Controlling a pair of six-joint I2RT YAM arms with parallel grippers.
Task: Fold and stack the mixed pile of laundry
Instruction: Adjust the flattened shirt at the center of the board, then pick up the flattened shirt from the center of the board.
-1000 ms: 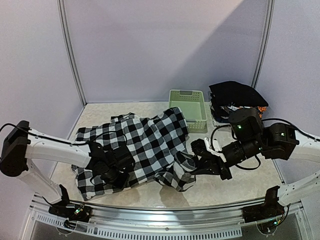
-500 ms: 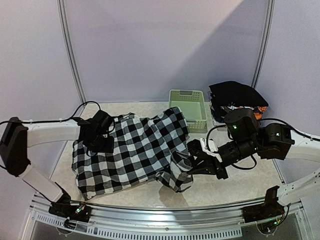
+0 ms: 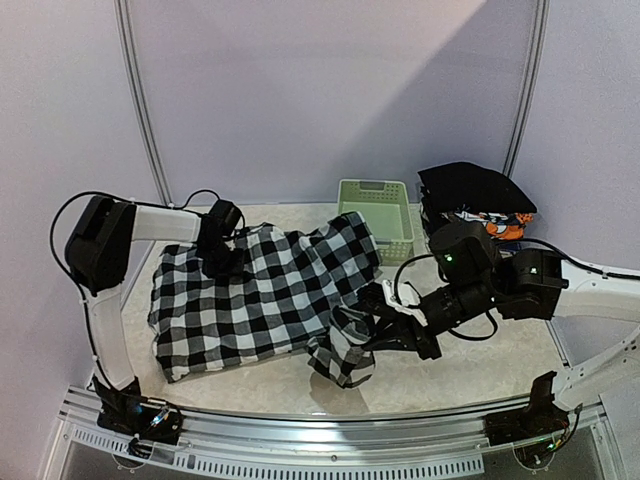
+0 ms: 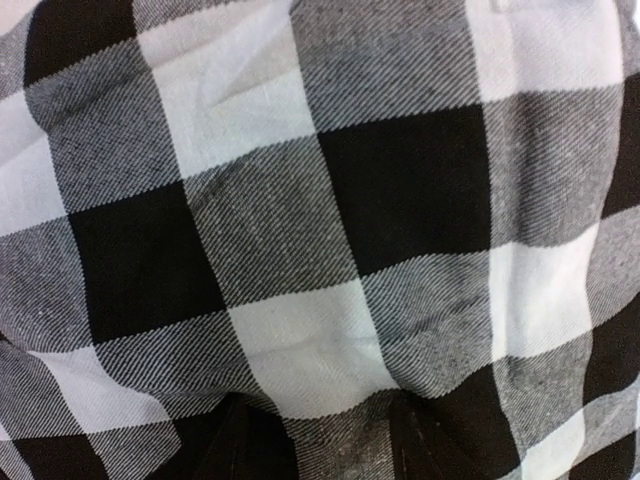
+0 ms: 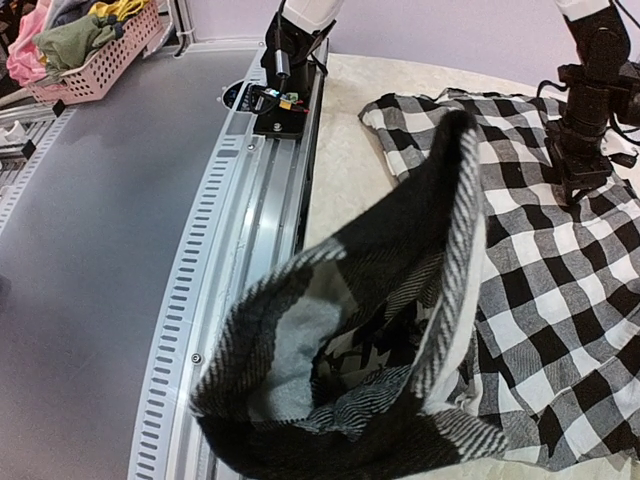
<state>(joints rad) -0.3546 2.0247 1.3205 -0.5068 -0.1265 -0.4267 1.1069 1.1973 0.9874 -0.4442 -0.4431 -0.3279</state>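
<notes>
The black-and-white checked shirt [image 3: 270,300] lies spread across the table's left and middle. My left gripper [image 3: 225,262] presses down on its far left part. In the left wrist view the cloth [image 4: 330,200] fills the frame, and the two dark fingertips [image 4: 232,445] stand apart with flat cloth between them. My right gripper [image 3: 372,326] is shut on the shirt's near right edge and holds it lifted. The raised fold [image 5: 400,330] hides its fingers. A large black cloth [image 3: 472,185] lies on orange-printed pieces [image 3: 505,222] at the back right.
A pale green slotted basket [image 3: 378,205] stands at the back, touching the shirt's far right corner. The metal front rail [image 3: 320,440] runs along the near edge. In the right wrist view a pink basket of clothes [image 5: 90,50] sits off the table.
My left gripper has swung from the shirt's near middle to its far left part. The shirt's left side now lies flatter. My right gripper has kept the lifted edge about where it was.
</notes>
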